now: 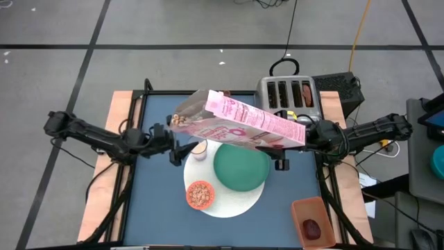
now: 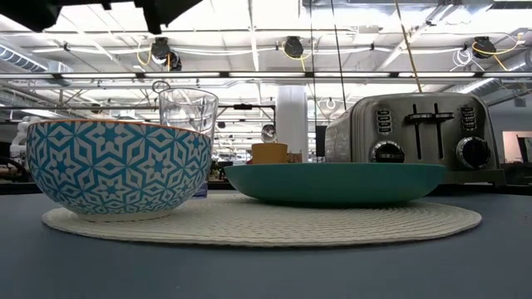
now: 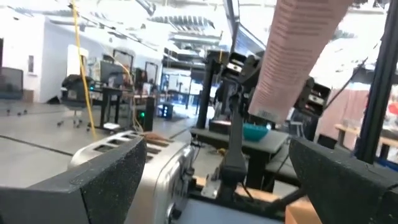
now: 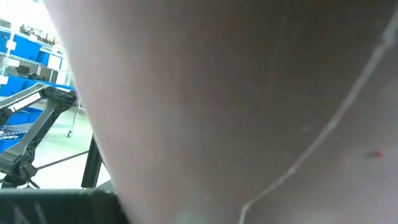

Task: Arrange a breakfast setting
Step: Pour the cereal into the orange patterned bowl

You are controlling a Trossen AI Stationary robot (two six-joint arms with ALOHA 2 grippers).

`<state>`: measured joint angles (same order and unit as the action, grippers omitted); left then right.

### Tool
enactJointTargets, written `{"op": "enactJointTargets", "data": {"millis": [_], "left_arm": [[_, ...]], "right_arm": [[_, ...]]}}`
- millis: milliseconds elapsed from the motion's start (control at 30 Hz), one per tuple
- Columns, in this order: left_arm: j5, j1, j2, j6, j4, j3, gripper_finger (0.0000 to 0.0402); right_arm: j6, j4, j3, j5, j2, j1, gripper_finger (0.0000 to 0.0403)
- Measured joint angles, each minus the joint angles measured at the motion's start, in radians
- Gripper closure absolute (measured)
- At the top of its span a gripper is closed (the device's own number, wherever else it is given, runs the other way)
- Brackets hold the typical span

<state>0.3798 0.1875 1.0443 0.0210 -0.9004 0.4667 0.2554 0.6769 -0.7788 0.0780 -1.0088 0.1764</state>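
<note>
Where visible, cereal [image 1: 200, 194] inside bowl [image 1: 188, 202]

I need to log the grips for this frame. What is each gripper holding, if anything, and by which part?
The right gripper holds the pink cereal box by its bottom end, tilted above the mat. The left gripper is open and holds nothing.
</note>
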Motion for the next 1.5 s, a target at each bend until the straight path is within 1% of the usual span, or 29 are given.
{"op": "enactJointTargets", "data": {"millis": [100, 233, 467, 633, 700, 867, 1067, 1367, 1500], "left_arm": [[-0.031, -0.013, 0.039, 0.006, -0.065, 0.000, 0.0004], [-0.065, -0.024, 0.089, 0.005, -0.080, 0.042, 0.0004], [-0.071, -0.024, 0.213, -0.075, -0.071, 0.201, 0.0004], [-0.150, -0.024, 0.286, -0.098, -0.067, 0.295, 0.0004], [-0.161, -0.025, 0.306, -0.099, -0.066, 0.322, 0.0004], [-0.182, -0.040, 0.333, -0.094, -0.049, 0.375, 0.0004], [-0.255, -0.056, 0.352, -0.094, -0.037, 0.427, 0.0004], [-0.273, -0.070, 0.354, -0.087, -0.039, 0.431, 0.0004], [-0.277, -0.071, 0.354, -0.113, -0.039, 0.431, 0.0004]], "right_arm": [[0.000, 0.000, 0.000, 0.000, 0.000, 0.000, 0.0186], [0.000, 0.000, 0.000, 0.000, 0.000, 0.000, 0.0186], [0.000, 0.000, 0.000, 0.000, 0.000, 0.000, 0.0186], [0.000, 0.000, 0.000, -0.001, 0.000, 0.000, 0.0186], [0.000, 0.000, 0.000, -0.001, 0.000, 0.000, 0.0186], [0.000, 0.000, 0.000, -0.003, 0.000, 0.000, 0.0186], [0.008, 0.000, 0.000, -0.004, 0.000, 0.000, 0.0186], [0.026, 0.000, 0.000, -0.004, -0.002, 0.000, 0.0186], [0.027, -0.006, 0.000, -0.003, -0.005, 0.000, 0.0186]]}}
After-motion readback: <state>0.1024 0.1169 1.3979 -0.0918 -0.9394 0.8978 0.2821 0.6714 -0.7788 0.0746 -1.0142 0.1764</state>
